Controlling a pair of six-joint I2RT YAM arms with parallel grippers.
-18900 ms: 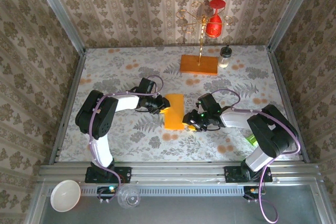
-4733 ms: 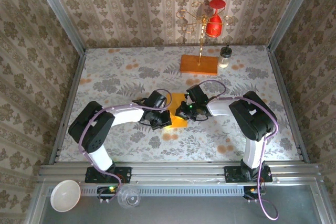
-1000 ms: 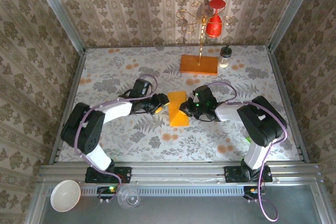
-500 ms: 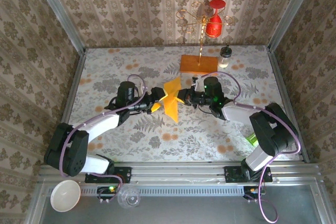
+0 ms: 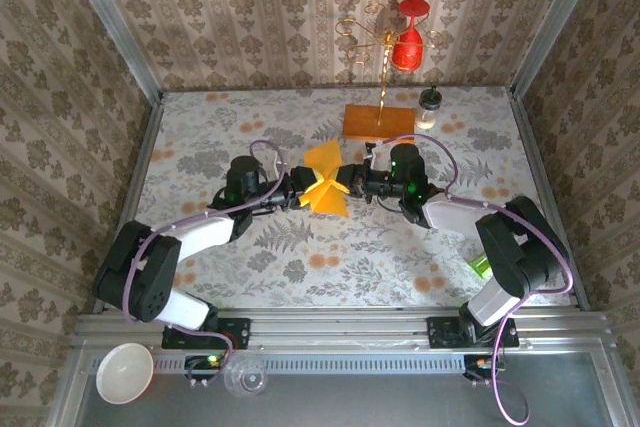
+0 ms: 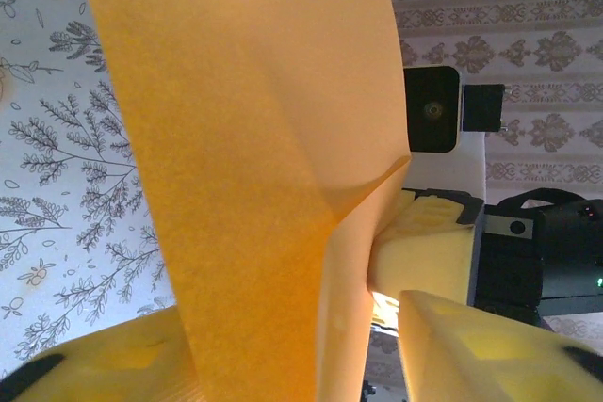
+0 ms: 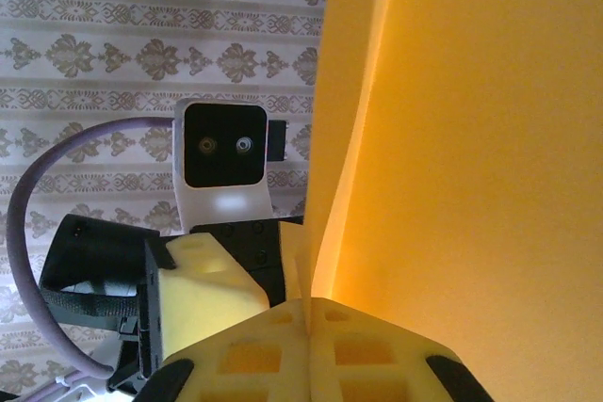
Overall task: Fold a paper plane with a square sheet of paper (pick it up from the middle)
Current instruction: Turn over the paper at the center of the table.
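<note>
The square sheet of paper [image 5: 322, 185] is orange-yellow, folded and creased, and hangs above the table between my two grippers with flaps spreading up and down. My right gripper [image 5: 345, 185] is shut on its edge; in the right wrist view the fingers [image 7: 311, 313] meet on the fold of the sheet [image 7: 471, 185]. My left gripper [image 5: 300, 190] stands open around the other side. In the left wrist view the sheet [image 6: 254, 138] passes between its spread fingers [image 6: 283, 336], with a gap beside the right finger. The right gripper's pad [image 6: 424, 242] shows behind.
A brown-orange wooden block [image 5: 379, 123] with a gold wire stand and a red glass [image 5: 407, 47] stands at the back. A small jar [image 5: 429, 107] is beside it. A green object [image 5: 478, 267] lies near the right arm. A white bowl [image 5: 124, 372] sits on the front rail.
The sheet has risen off the table and shifted toward the back, held between both grippers. Its flaps have spread wider. Both arms have stretched up and away from their bases.
</note>
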